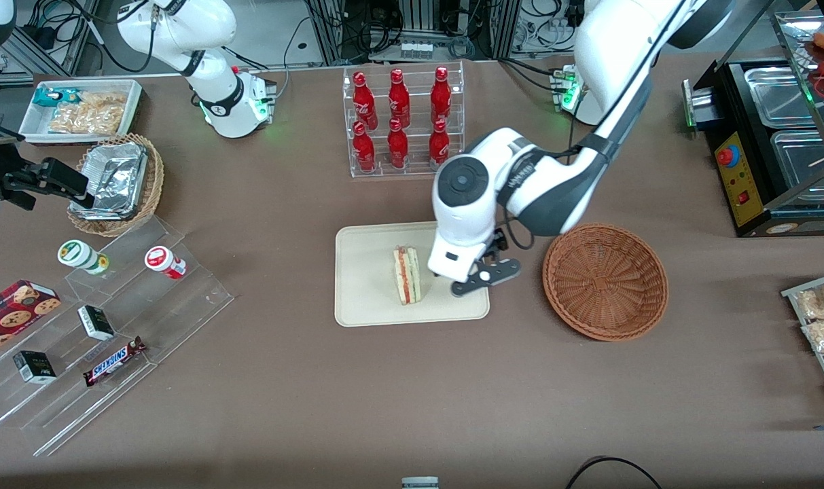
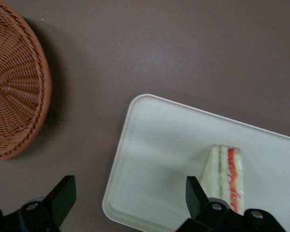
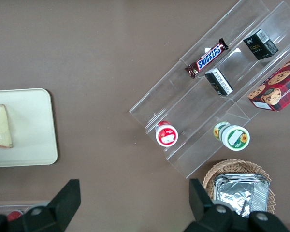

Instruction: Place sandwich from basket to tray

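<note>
Sandwich (image 1: 407, 275) is standing on edge on the cream tray (image 1: 367, 299) in the front view, with the left arm's gripper (image 1: 476, 272) hanging just beside it and the wicker basket (image 1: 605, 282) sitting empty nearby. From the left wrist, the black fingers (image 2: 195, 191) are spread wide, holding nothing, above the tray (image 2: 154, 145) beside the sandwich (image 2: 224, 176); the basket (image 2: 14, 96) is lying apart. Lifting straight upward looks wisest, so nothing is nudging the wedge over.

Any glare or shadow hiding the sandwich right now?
Front view: no glare; sandwich clear on the tray, open pincer above the tray's edge. Left wrist view: soft shadow beside the sandwich, filling readable; basket casts a dark shadow on the table.
</note>
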{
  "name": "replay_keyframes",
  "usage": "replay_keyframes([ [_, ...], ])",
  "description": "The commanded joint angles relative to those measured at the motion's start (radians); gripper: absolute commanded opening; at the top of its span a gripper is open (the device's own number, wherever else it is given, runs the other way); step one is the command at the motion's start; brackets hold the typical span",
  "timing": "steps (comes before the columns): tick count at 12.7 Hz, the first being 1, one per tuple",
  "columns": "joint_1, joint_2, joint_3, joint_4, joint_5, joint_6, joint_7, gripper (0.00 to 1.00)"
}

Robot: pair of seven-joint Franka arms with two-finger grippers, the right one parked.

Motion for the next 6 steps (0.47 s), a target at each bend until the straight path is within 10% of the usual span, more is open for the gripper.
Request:
replay_keyframes([
  [1, 0.077, -0.129, -0.003, -0.148, -0.019, 0.002, 0.074, 1.00],
  [6, 0.189, -0.272, -0.004, -0.291, -0.028, 0.002, 0.127, 1.00],
])
